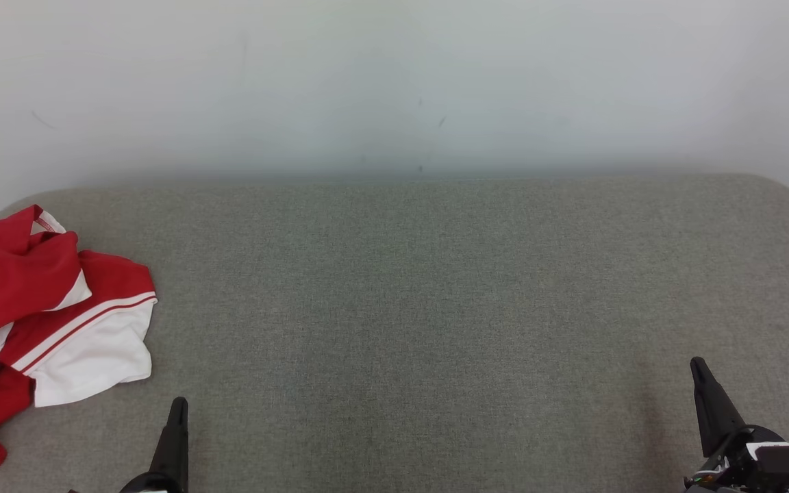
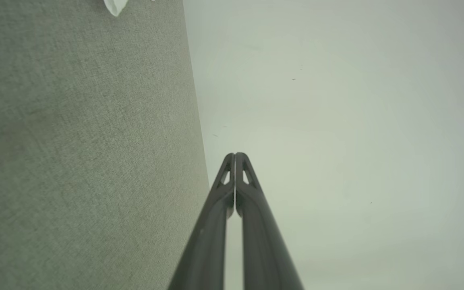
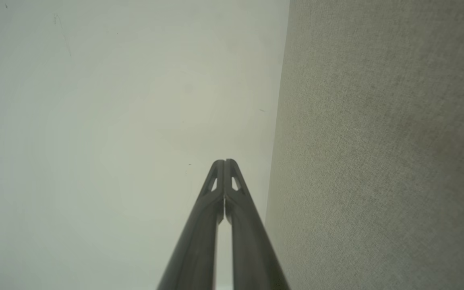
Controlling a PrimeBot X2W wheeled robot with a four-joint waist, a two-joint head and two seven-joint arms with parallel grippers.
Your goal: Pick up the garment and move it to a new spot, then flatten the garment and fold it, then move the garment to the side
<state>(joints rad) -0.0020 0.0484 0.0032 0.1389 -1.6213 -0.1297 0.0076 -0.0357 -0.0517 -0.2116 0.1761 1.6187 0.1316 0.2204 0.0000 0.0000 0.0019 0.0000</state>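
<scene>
The garment [image 1: 45,308] lies in a crumpled heap at the left edge of the grey fabric-covered surface [image 1: 435,287], reaching from near the far left corner down towards the near edge, with part of it cut off by the side of the head view. It is mostly bright red. A broad white panel spreads out at its lower right, and a white band with a thin red line through it runs on a slant between the red cloth and that panel. Another white strip shows further left among the folds. At the top of the heap a narrow white trim with red marking edges an opening; which opening cannot be told. The cloth is bunched and overlapped, so the garment's outline is not readable. In the left wrist view a small white tip of the garment [image 2: 115,6] shows at the top edge.

The left fingers [image 1: 177,407] rise from the near edge just right of the garment, apart from it. They are pressed tip to tip and hold nothing, as the left wrist view shows [image 2: 234,159]. The right fingers [image 1: 699,366] stand near the near right corner, well apart from the garment. They too are closed together and empty [image 3: 224,165]. A pale wall [image 1: 394,82] rises behind the far edge.
</scene>
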